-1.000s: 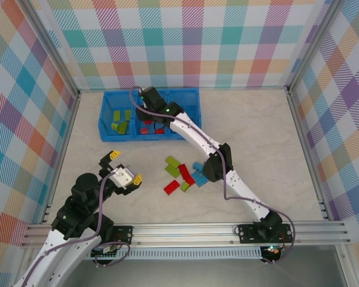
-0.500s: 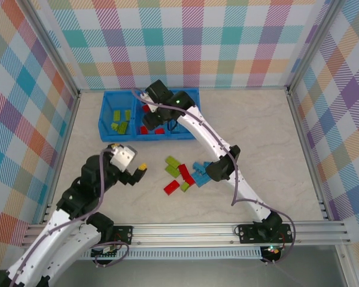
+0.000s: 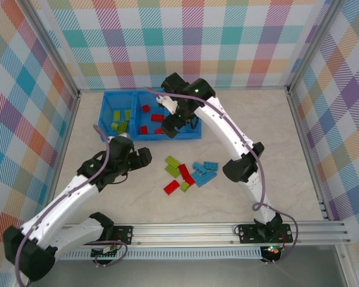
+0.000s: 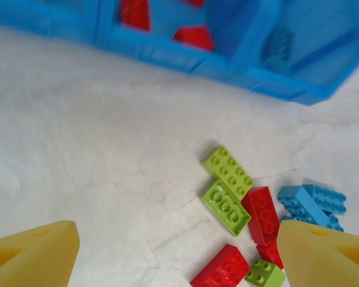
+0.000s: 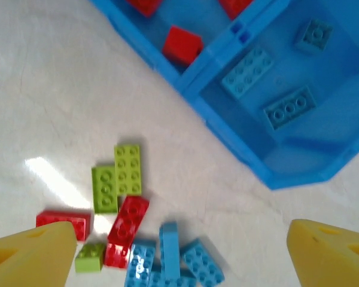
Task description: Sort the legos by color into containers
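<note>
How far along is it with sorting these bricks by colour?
Partly done. In the blue tray, the left compartment holds lime green bricks, the middle one red bricks, and the right one light blue bricks. Nothing is in hand: the left pincer and the right pincer are both open and empty. Left to do: a loose pile of green, red and blue bricks on the table.

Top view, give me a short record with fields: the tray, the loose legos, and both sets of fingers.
tray: three compartments; green legos left, red middle, blue right
loose legos: mixed green, red and blue pile on the table, outside the tray
left fingers: open, empty, left of the pile and aimed at it
right fingers: open, empty, over the tray
</note>
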`<act>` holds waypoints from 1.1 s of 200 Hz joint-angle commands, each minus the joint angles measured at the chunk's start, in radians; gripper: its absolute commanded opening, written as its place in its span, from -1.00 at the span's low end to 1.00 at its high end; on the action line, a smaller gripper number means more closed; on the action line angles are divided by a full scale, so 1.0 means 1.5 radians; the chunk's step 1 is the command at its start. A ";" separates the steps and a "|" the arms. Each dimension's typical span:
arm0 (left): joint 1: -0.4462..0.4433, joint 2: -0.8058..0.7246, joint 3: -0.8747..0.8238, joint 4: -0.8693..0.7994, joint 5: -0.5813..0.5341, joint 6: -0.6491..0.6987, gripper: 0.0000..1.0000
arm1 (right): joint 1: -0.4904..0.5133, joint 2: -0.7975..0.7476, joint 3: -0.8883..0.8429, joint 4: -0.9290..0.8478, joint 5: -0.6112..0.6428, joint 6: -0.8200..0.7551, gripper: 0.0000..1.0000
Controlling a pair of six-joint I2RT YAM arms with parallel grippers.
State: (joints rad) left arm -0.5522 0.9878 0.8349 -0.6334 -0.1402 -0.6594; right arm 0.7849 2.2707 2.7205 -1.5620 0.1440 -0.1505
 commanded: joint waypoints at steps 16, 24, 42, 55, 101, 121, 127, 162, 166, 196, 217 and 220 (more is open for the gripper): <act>-0.049 0.127 0.035 0.002 0.013 -0.216 0.70 | 0.001 -0.190 -0.255 0.082 -0.078 -0.031 0.99; -0.057 0.156 0.037 0.026 0.022 -0.239 0.73 | 0.001 -0.240 -0.337 0.126 -0.098 -0.028 0.99; -0.073 0.219 0.059 0.048 0.008 -0.278 0.75 | 0.001 -0.348 -0.510 0.224 -0.139 -0.009 0.99; -0.077 0.264 0.078 0.056 -0.002 -0.297 0.76 | 0.002 -0.413 -0.615 0.276 -0.159 0.008 0.99; -0.077 0.426 0.159 0.077 0.004 -0.316 0.75 | 0.001 -0.609 -0.882 0.380 -0.185 0.077 0.99; -0.076 0.488 0.195 0.091 0.019 -0.300 0.67 | 0.001 -0.675 -0.956 0.398 -0.158 0.100 0.99; -0.076 0.504 0.205 0.092 0.028 -0.300 0.63 | 0.001 -0.689 -0.971 0.399 -0.156 0.103 0.99; -0.076 0.583 0.250 0.088 0.024 -0.297 0.42 | 0.001 -0.730 -1.000 0.401 -0.154 0.111 0.99; -0.075 0.591 0.254 0.086 0.021 -0.294 0.39 | 0.001 -0.731 -1.000 0.401 -0.155 0.111 0.99; -0.075 0.624 0.270 0.067 0.028 -0.289 0.02 | 0.001 -0.725 -0.998 0.398 -0.149 0.111 0.99; -0.075 0.617 0.258 0.061 0.013 -0.291 -0.19 | 0.001 -0.719 -0.999 0.401 -0.169 0.112 0.99; -0.075 0.615 0.255 0.060 0.011 -0.292 -0.21 | 0.002 -0.718 -1.000 0.402 -0.173 0.113 0.99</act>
State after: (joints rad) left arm -0.6579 1.8900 1.2201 -0.5510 -0.1143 -1.1015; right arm 0.7856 1.1828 1.2282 -0.9825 -0.0807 0.0010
